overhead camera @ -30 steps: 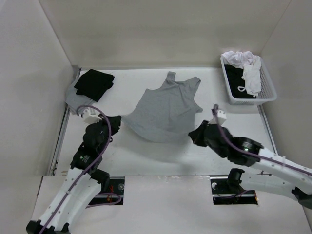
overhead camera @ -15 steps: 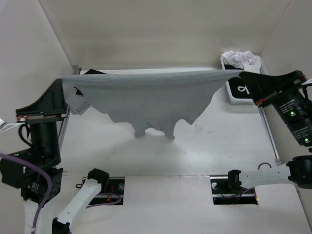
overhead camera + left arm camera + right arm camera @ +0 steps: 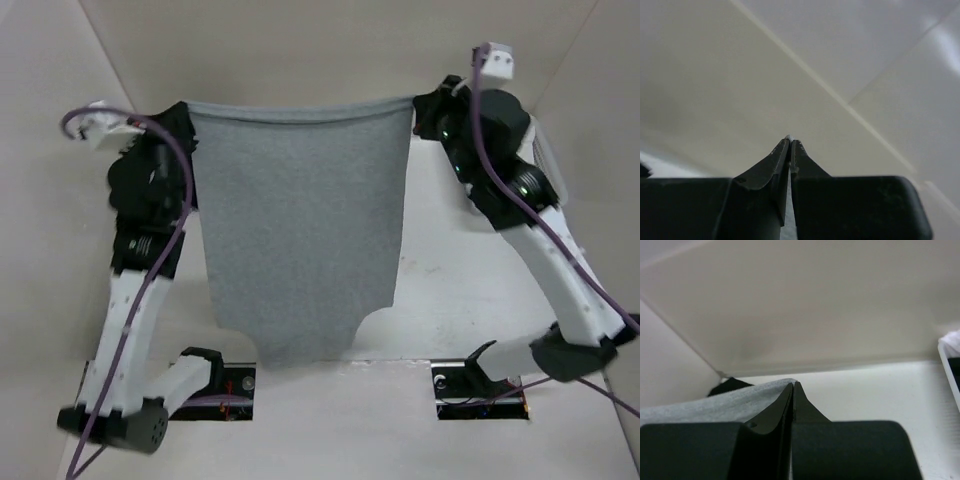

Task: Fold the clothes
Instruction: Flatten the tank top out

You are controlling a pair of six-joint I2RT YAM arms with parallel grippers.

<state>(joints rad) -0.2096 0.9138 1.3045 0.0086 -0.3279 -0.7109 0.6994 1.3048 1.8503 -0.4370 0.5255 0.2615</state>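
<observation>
Both arms have swung higher, so the top (image 3: 300, 230), stretched wide and low a moment ago, now hangs as a tall sheet above the table (image 3: 450, 290). Over the table's far left, the left gripper (image 3: 186, 128) is clenched on 1 hem corner. Over its far right, the right gripper (image 3: 418, 112) is clamped on the other. The hem runs taut between the 2, and the strap end hangs lowest, toward the table's near edge.
</observation>
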